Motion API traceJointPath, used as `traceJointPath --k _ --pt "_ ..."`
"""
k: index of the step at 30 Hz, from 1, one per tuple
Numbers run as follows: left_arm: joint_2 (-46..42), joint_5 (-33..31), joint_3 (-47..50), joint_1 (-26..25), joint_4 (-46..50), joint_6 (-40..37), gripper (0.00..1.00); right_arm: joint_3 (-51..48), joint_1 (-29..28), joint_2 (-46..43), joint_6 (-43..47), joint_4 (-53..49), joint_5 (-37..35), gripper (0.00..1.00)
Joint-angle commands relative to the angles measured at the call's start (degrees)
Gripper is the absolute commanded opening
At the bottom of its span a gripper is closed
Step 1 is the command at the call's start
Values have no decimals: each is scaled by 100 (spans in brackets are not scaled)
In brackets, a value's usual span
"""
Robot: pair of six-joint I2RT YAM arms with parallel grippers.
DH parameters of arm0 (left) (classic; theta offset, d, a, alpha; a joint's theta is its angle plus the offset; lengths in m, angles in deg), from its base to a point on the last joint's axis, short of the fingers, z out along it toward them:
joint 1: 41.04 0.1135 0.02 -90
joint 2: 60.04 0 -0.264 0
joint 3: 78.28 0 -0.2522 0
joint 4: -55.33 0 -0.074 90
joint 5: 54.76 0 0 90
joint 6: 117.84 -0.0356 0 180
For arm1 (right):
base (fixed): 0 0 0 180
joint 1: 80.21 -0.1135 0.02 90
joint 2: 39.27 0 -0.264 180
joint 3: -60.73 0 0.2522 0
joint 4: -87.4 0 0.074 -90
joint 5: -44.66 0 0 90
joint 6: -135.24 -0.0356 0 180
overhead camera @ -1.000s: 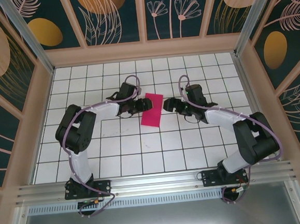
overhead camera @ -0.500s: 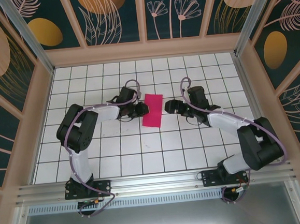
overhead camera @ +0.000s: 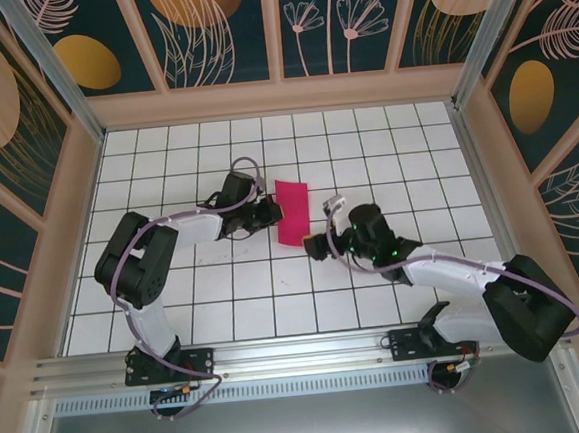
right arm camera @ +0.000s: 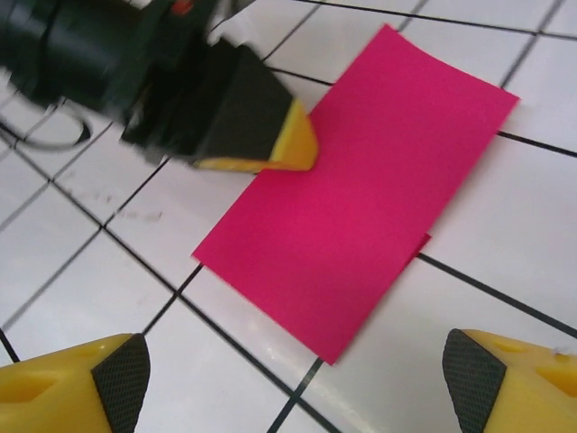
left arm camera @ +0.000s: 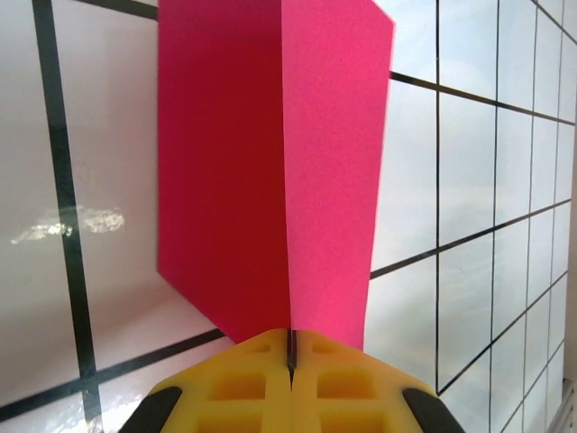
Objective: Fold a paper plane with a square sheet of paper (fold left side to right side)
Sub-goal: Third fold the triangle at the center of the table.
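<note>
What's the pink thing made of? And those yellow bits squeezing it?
The pink sheet looks like thin paper with a matte finish: it is folded into two flat layers with straight edges and shows no shine. The yellow pads pinching it look like soft rubber or foam, though they might be plastic: they are dull, with moulded square hollows.

The square sheet of paper point(overhead camera: 291, 211) lies on the table point(overhead camera: 256, 299) between left hand point(overhead camera: 272, 212) and right hand point(overhead camera: 322, 226).

Thin matt smooth magenta sheet of paper point(left arm camera: 270, 180); glossy reflective white-tiled table point(left arm camera: 464, 162); matt yellow moulded rubbery-looking left finger pads point(left arm camera: 257, 356); smooth plastic left arm shell point(overhead camera: 133, 267).
</note>
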Motion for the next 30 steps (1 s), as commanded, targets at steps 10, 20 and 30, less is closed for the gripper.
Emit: traceJointPath --k 10,20,30 --pt "-121 421 260 -72 -537 566 2 -199 -1548 1326 3288 2123 -2388 88" --pt "-111 475 219 -104 -419 472 2 689 -1661 2735 3927 2434 -2865 76" --pt "-95 382 195 -104 -342 446 2 823 -1688 2836 3695 2329 -2817 44"
